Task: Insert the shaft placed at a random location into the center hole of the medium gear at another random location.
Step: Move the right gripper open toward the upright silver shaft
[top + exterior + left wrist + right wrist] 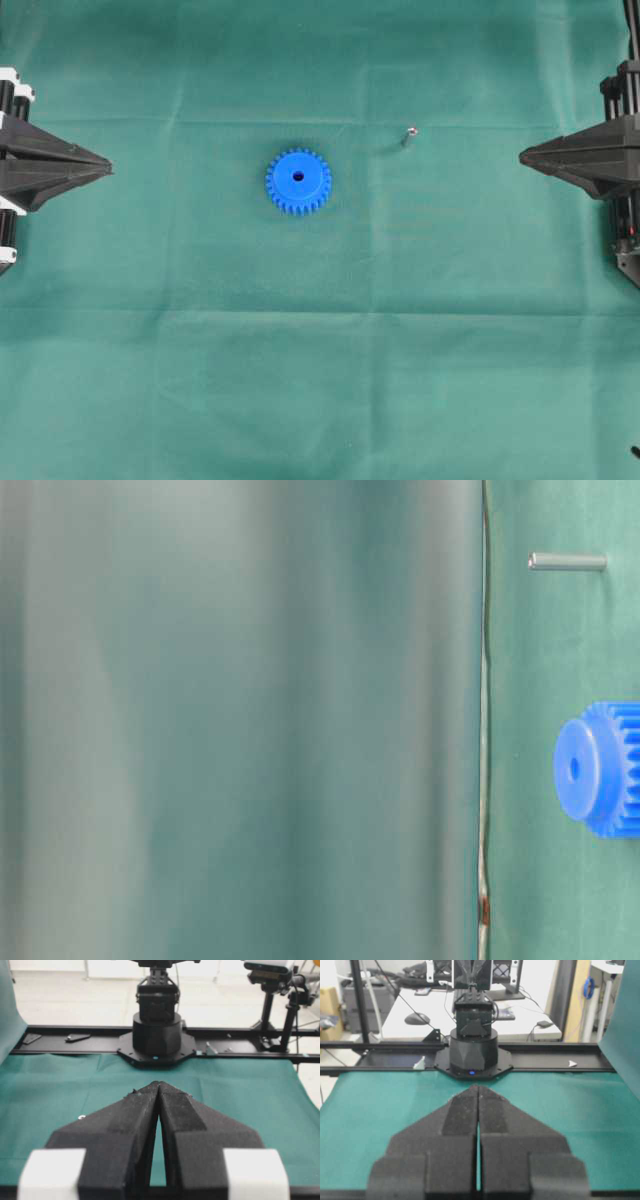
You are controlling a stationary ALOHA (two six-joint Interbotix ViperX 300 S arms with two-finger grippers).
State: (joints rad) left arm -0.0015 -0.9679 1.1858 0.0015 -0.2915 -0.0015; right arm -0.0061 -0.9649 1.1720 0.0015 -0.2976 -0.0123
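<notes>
We see one blue gear [298, 181], half cut off in the side view | one tiny pin [409, 134] | left claw [105, 163], right claw [525, 156] both closed, empty, at green cloth [320, 380] edges

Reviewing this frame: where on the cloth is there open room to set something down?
The whole lower half of the green cloth below the medium gear is bare. Only the middle strip holds the gear and the shaft, with room between.

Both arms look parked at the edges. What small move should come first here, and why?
Probably the right gripper opening and heading for the shaft: the pin stands free on the cloth on its side of the medium gear, both grippers are shut and hold nothing.
</notes>
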